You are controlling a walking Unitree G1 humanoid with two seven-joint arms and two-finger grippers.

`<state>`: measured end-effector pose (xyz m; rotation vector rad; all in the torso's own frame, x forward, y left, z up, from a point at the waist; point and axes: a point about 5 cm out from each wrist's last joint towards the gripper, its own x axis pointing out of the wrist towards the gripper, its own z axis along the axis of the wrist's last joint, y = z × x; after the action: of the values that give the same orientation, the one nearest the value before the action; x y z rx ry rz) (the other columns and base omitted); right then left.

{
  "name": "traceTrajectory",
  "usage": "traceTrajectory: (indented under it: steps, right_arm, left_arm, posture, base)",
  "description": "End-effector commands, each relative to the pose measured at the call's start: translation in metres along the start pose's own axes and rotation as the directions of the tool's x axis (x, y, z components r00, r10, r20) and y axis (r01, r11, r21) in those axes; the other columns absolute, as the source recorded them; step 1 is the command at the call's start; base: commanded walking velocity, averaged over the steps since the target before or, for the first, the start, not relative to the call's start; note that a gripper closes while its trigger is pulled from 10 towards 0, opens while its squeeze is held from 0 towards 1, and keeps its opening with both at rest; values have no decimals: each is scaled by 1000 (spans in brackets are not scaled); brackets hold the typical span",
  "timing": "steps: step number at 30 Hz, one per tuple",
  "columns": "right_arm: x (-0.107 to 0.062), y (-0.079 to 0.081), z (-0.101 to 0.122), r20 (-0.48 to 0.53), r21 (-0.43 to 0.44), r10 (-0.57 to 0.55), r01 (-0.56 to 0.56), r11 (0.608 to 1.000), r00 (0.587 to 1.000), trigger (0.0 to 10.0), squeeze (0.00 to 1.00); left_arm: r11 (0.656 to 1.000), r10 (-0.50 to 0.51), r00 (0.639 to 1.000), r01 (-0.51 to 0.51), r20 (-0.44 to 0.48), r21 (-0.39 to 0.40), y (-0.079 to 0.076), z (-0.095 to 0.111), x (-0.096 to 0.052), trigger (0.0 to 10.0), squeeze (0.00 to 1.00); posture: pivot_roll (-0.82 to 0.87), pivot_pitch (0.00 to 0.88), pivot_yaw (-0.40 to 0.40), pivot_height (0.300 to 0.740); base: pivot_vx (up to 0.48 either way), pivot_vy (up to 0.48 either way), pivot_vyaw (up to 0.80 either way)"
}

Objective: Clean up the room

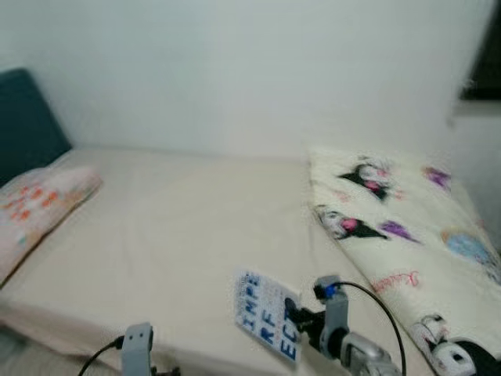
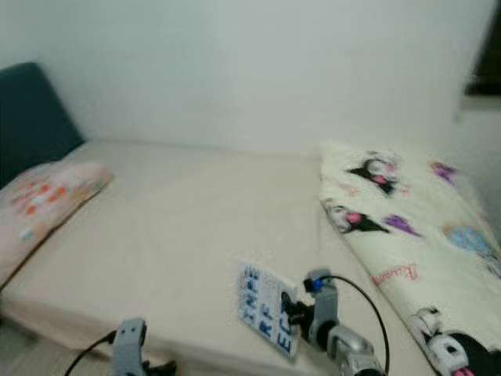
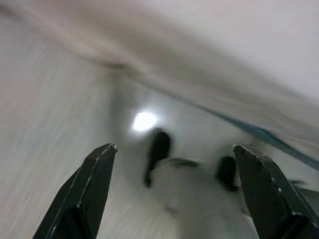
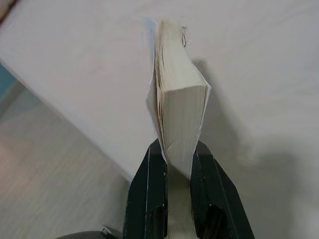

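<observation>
My right gripper [image 1: 296, 313] is shut on a white book with blue letters [image 1: 266, 315], held upright over the near edge of the bed [image 1: 180, 227]. In the right wrist view the book's page edges [image 4: 180, 104] stand between the two black fingers [image 4: 148, 184], above the cream sheet. My left gripper [image 3: 172, 164] is open, low beside the bed, with its fingers [image 3: 92, 184] wide apart over blurred floor and a pale furry thing with dark patches [image 3: 194, 184]. The left wrist [image 1: 137, 345] shows at the bottom of the left eye view.
A pink patterned pillow [image 1: 39, 207] lies at the bed's left end against a dark teal headboard [image 1: 27, 121]. A folded cream blanket with cartoon prints [image 1: 407, 243] covers the right side. A white wall [image 1: 250, 70] runs behind the bed.
</observation>
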<state>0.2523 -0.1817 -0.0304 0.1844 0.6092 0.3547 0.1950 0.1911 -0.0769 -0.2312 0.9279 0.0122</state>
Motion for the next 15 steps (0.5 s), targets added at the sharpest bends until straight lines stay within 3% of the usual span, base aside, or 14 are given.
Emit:
traceTrajectory:
  steps: [1,4,15]
  right_arm:
    - [-2,1,-11,-21,60,-17,18,998,1000,10000,0]
    - [-10,-5,-25,-50,114,-67,72,991,997,10000,0]
    - [-14,-8,-28,-27,159,-91,94,983,995,10000,0]
  left_arm:
    - [1000,10,1000,-10,-16,14,2,-4,-1,10000,0]
    - [1000,10,1000,-9,-19,23,2,-3,-1,10000,0]
    - [1000,-12,1000,12,-23,-3,2,-5,-1,10000,0]
  posture:
    - [79,0,35,740]
    - [77,0,35,740]
    - [72,0,40,740]
  base:
    - [0,0,781]
    - [0,0,775]
    - [0,0,777]
